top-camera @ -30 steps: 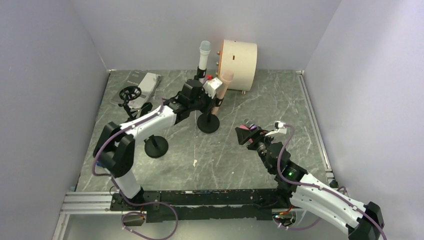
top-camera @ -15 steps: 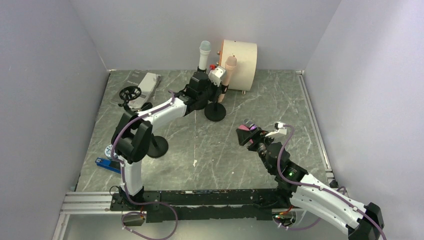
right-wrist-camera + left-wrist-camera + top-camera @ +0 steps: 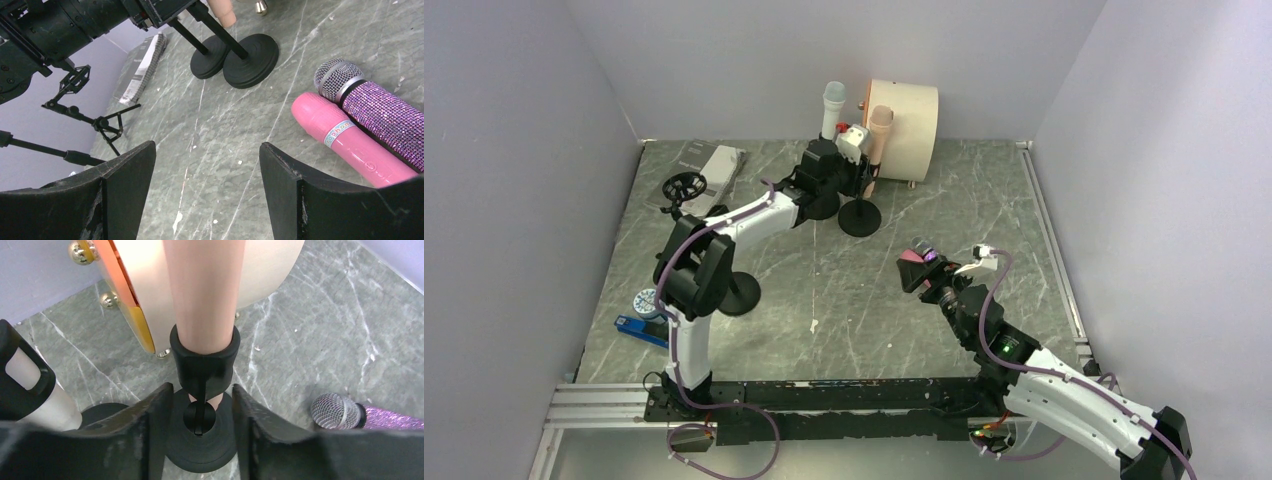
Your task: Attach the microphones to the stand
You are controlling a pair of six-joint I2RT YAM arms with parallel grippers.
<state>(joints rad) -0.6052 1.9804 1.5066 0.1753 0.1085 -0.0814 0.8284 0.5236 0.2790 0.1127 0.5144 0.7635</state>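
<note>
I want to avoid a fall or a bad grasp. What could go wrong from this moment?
The left gripper straddles the clip holding the peach microphone; pulling out sideways might tip that stand into the white microphone close beside it. The pink microphone and purple microphone lie side by side near the open right gripper; closing may catch both or roll one away.

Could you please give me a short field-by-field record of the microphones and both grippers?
white microphone: upright, mounted
peach microphone: upright in clip
pink microphone: lying on table
purple glitter microphone: lying beside the pink one
left gripper: fingers flank that clip; grip unclear
right gripper: open, empty
</note>
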